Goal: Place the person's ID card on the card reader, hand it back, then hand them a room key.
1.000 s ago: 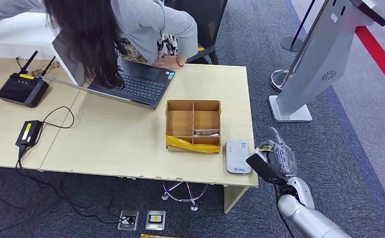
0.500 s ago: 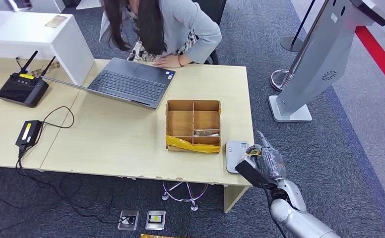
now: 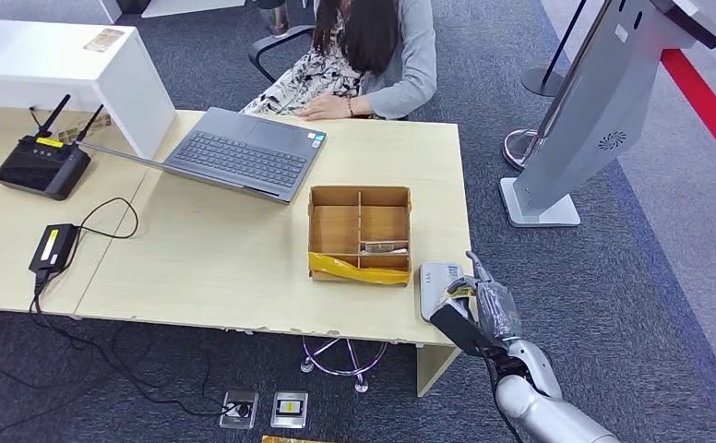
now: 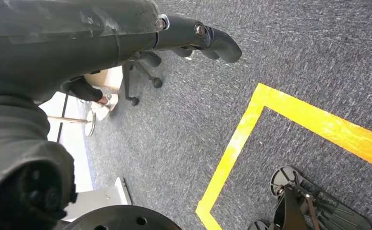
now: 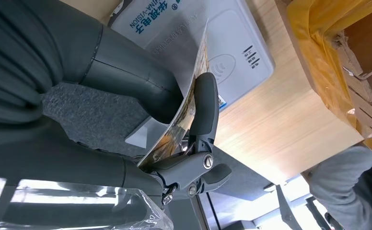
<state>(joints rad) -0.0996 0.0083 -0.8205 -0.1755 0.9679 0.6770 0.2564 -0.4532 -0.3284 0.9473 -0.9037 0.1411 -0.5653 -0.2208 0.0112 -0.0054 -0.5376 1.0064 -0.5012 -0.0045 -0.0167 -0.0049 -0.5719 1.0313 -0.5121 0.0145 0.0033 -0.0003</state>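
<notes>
My right hand [image 3: 480,307] hovers over the table's near right corner, pinching the ID card [image 5: 189,108] between thumb and fingers; the card stands on edge just above the white card reader [image 5: 193,45]. In the head view the card reader [image 3: 433,283] lies flat beside the cardboard box, partly covered by my hand. A room key [image 3: 385,246] lies in one compartment of the cardboard box [image 3: 359,234]. The person [image 3: 363,55] sits at the far side of the table, one hand resting on its edge. My left hand [image 4: 126,33] hangs over the carpet with nothing in it, fingers loosely extended.
A laptop [image 3: 234,152] stands open on the wooden table [image 3: 207,258]. A black router [image 3: 41,164] and a small black device [image 3: 53,247] with cables lie at the left. A grey kiosk stand [image 3: 585,120] rises to the right. Yellow tape [image 4: 280,115] marks the carpet.
My right hand has carried the card leftward, from beyond the table's right edge to over the card reader. The person has straightened up from leaning over the laptop and sat back.
</notes>
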